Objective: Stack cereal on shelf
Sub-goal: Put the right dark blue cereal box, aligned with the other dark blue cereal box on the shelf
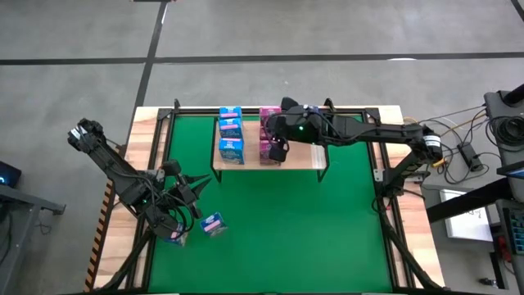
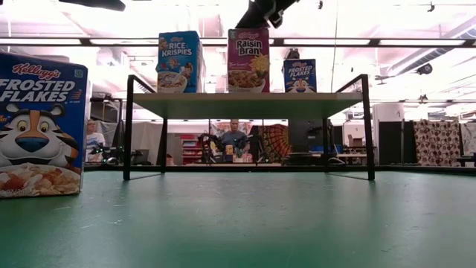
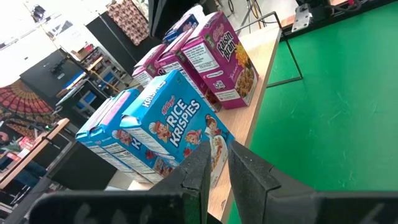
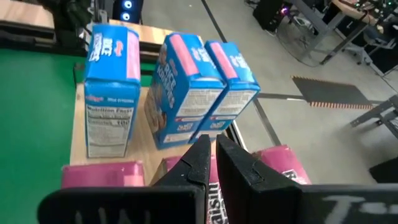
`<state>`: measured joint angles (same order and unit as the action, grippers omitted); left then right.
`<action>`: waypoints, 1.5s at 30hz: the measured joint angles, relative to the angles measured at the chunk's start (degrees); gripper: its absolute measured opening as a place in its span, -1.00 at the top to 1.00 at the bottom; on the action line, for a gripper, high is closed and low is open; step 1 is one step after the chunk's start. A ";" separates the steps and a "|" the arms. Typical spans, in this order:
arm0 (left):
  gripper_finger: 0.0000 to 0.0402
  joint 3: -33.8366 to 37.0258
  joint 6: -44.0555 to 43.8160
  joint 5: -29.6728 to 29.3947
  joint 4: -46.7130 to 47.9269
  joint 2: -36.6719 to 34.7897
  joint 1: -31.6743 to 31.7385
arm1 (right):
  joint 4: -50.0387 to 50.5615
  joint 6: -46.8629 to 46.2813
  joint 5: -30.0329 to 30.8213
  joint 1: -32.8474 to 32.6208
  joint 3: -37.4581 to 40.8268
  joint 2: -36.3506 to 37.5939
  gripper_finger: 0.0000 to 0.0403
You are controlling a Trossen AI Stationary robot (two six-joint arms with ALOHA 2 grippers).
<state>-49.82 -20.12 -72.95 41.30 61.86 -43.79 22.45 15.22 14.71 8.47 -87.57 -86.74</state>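
The shelf stands at the far middle of the green mat. On it stand three light blue cereal boxes and, to their right, pink cereal boxes. One dark blue box stands farther back on the shelf, hidden under my right arm in the high view. Two dark blue boxes sit on the mat at the near left. My right gripper is shut just above a pink box. My left gripper is shut, at the near left, pointing toward the shelf. My right gripper hangs over the top of the front pink box, pointing more sideways than down. I cannot tell whether its fingers touch the box's top. The box stands upright on the shelf.
The shelf's black frame legs stand on the mat, with open mat in front. A large dark blue box is close to the low camera at the left. People sit in the room beyond the table.
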 joint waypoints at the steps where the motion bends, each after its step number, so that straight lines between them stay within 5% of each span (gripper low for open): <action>1: 0.80 0.00 -0.02 0.00 0.00 -0.01 0.01 | 0.06 -0.04 -0.02 0.00 -0.32 0.00 0.91; 9: 0.80 0.00 -0.37 0.00 -0.35 0.00 0.01 | -0.81 -0.80 -2.84 -3.53 -0.89 1.02 0.91; 21: 0.80 0.00 -2.37 3.11 -2.85 0.00 0.02 | -1.15 -3.81 -2.82 -19.81 2.57 1.22 0.91; 30: 0.80 0.00 -3.11 5.07 -6.15 0.00 0.00 | -11.82 -10.62 -2.77 -28.80 10.05 0.56 0.91; 45: 0.80 0.00 -3.54 5.07 -7.59 0.00 0.00 | -26.56 -9.85 -2.70 -30.82 6.47 -14.37 0.91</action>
<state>-49.82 -23.66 -67.88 33.71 61.86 -43.79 -4.11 5.37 12.01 -22.35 -81.10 -101.11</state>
